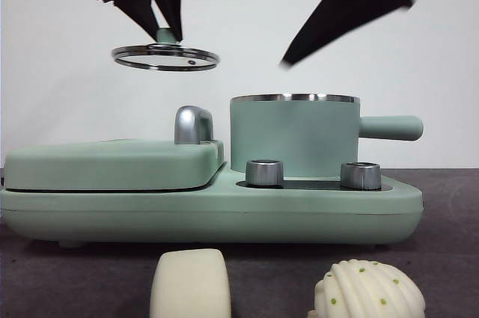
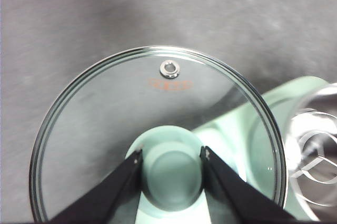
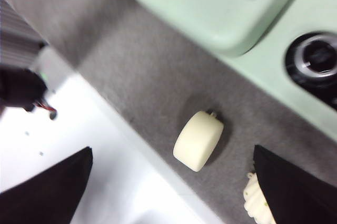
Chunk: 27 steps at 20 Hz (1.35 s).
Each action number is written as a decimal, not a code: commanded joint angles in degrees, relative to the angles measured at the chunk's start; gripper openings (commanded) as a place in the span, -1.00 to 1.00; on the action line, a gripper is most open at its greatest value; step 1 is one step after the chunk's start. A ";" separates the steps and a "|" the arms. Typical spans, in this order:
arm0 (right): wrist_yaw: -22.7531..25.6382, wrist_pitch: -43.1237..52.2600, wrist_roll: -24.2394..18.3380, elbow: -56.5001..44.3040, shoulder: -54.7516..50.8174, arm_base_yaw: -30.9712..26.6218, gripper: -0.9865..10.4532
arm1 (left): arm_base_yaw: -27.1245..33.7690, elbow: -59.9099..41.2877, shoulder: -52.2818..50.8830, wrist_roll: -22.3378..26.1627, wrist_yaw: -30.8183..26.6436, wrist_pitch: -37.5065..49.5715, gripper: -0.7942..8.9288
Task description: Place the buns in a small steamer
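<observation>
Grey matting covers the desk (image 1: 449,258), and a plain white wall is seen behind it.

The left end effector (image 2: 171,156) is clamped on the green knob (image 2: 171,174) of the glass lid (image 2: 105,145). In the front view this end effector (image 1: 166,30) is seen high at the upper left, and the lid (image 1: 165,57) is held level in the air, well above the grill plate (image 1: 112,162) and clear of the pot. A small steel vent (image 2: 169,68) is seen near the lid's rim, and the grey desk is seen through the glass.

The right end effector (image 3: 174,182) is held wide, nothing between its jaws. It hangs above the front of the desk, over the two buns. In the front view it shows as a dark, blurred wedge (image 1: 348,7) at the upper right, above the pot and not touching it.

The pot (image 1: 294,138) stands uncovered on the right half of the green cooker (image 1: 209,213), its side handle (image 1: 391,127) pointing right. Two steel dials (image 1: 264,172) are set in front of it. The grill plate lies on the left half, with a chrome handle (image 1: 193,124) at its inner edge.

The smooth bun (image 1: 191,284) lies on the desk in front of the cooker, and the ridged bun (image 1: 368,289) with green specks lies to its right, apart from it. Both are outside the pot. In the right wrist view the smooth bun (image 3: 198,140) is seen whole, while the ridged bun (image 3: 257,203) is partly hidden by a jaw.
</observation>
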 commanded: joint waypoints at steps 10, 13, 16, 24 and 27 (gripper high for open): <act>4.13 0.04 4.13 2.62 22.56 8.13 0.01 | 4.61 2.58 -0.66 -0.04 0.02 0.79 -0.61; 4.35 0.26 4.09 2.62 25.88 8.74 -0.07 | 4.68 2.58 -0.66 -0.02 0.02 0.87 -0.61; 4.55 1.07 4.04 2.62 27.82 9.07 -0.30 | 4.81 2.58 -0.66 -0.02 0.02 1.14 -0.61; 4.94 -0.28 3.45 4.68 28.00 9.25 -0.59 | 6.27 2.58 -0.66 0.00 0.02 1.14 -0.61; 4.94 -9.44 -0.24 11.78 27.93 7.74 -0.59 | 6.82 2.58 -0.66 -0.02 0.02 1.11 -0.61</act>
